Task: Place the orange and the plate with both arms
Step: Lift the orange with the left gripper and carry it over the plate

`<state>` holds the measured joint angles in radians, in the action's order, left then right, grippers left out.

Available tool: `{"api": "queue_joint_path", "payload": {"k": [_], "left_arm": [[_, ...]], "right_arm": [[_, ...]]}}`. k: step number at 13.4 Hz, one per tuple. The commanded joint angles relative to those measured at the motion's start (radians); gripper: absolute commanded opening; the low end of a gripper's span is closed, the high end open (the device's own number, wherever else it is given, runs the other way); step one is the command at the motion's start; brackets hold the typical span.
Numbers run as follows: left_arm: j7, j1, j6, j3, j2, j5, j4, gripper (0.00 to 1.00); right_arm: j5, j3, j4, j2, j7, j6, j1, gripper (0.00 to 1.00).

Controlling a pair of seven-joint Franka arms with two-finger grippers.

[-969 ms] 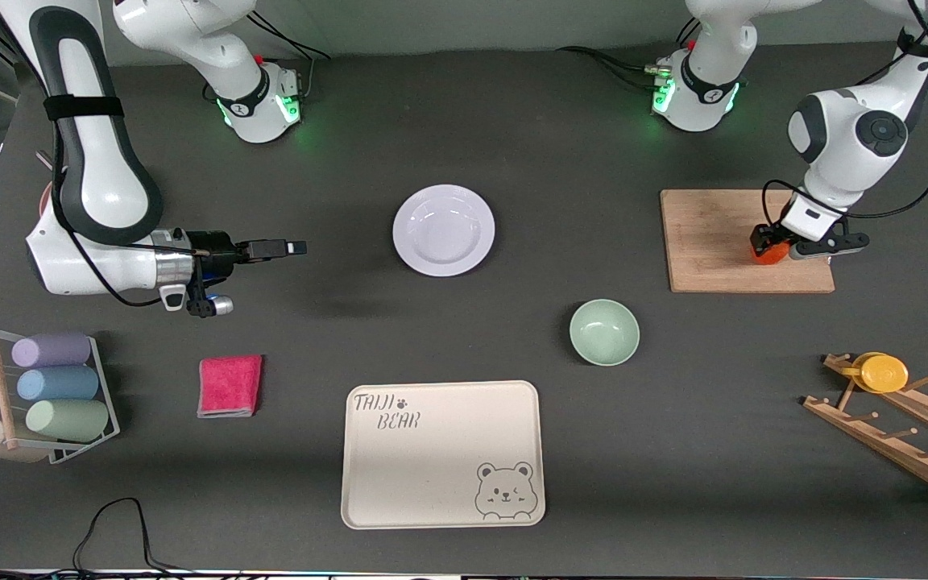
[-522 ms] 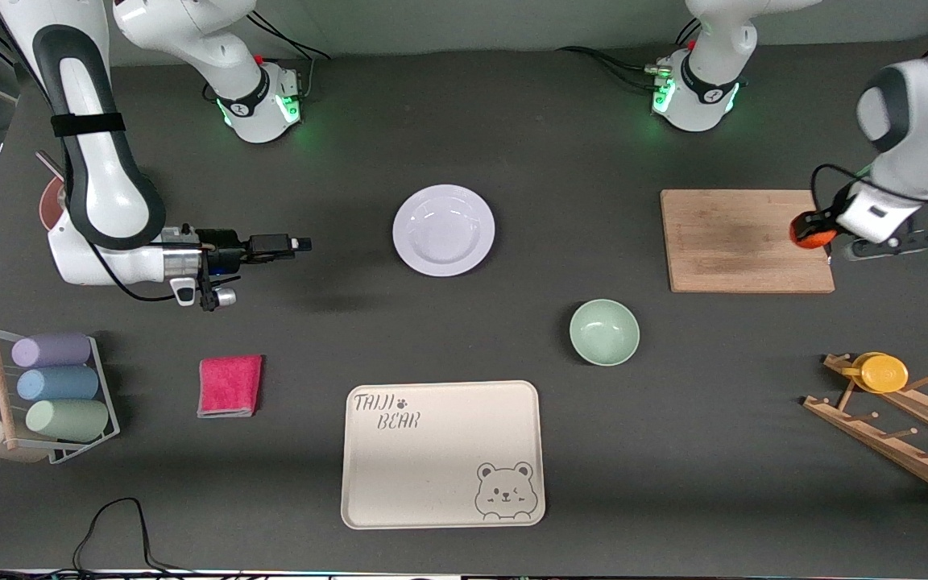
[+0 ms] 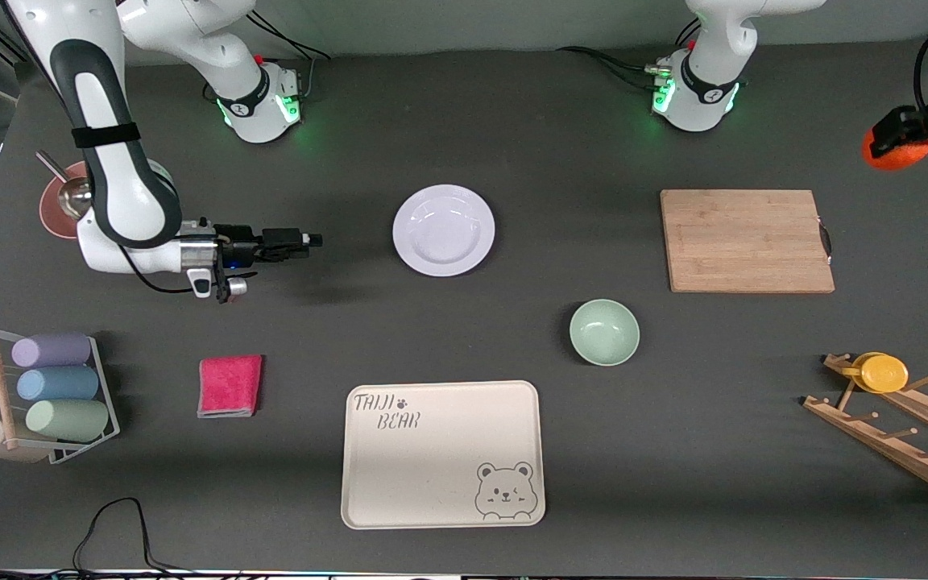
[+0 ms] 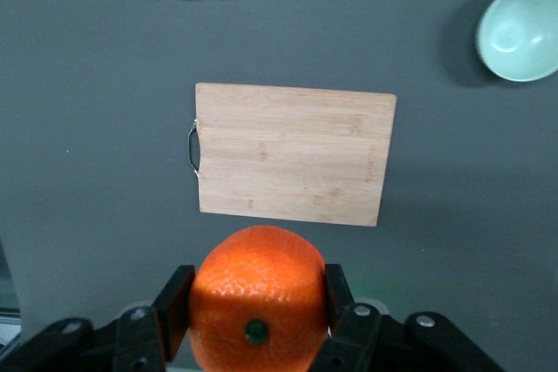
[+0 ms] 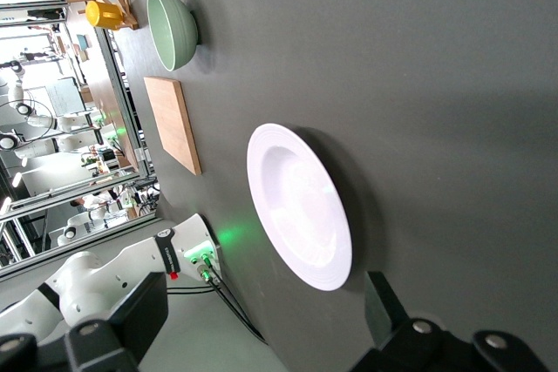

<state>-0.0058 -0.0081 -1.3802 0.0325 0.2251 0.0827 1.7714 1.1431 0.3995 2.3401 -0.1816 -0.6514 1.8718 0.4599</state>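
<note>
The orange (image 3: pixel 889 151) is gripped in my left gripper (image 3: pixel 897 138), raised in the air past the left arm's end of the wooden cutting board (image 3: pixel 746 240). In the left wrist view the orange (image 4: pixel 257 289) sits between both fingers (image 4: pixel 174 302), with the board (image 4: pixel 292 154) far below. The pale plate (image 3: pixel 443 230) lies mid-table, with nothing on it. My right gripper (image 3: pixel 312 239) is open and low, level with the plate, a short way off toward the right arm's end. In the right wrist view the plate (image 5: pixel 301 206) lies ahead of the spread fingers (image 5: pixel 131 311).
A mint-green bowl (image 3: pixel 604 332) and a cream bear tray (image 3: pixel 441 455) lie nearer the camera. A pink cloth (image 3: pixel 229 385) and a rack of cups (image 3: pixel 53 387) are at the right arm's end. A wooden rack with a yellow cup (image 3: pixel 883 373) is at the left arm's end.
My left gripper has lifted the orange off the cutting board and carried it up and outward past the board's end. My right gripper has edged toward the plate.
</note>
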Motion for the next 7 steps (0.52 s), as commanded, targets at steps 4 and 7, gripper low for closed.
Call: {"api": "queue_joint_path", "payload": {"k": [4, 7], "left_arm": [[-0.360, -0.012, -0.011, -0.247, -0.085, -0.115, -0.076, 0.00], [-0.686, -0.018, -0.086, -0.474, -0.222, -0.124, -0.148, 0.00]], "right_arm": [[0.138, 0.005, 0.093, 0.022, -0.116, 0.082, 0.086, 1.00], [0.156, 0.005, 0.099, 0.013, -0.119, 0.086, 0.089, 1.00]]}}
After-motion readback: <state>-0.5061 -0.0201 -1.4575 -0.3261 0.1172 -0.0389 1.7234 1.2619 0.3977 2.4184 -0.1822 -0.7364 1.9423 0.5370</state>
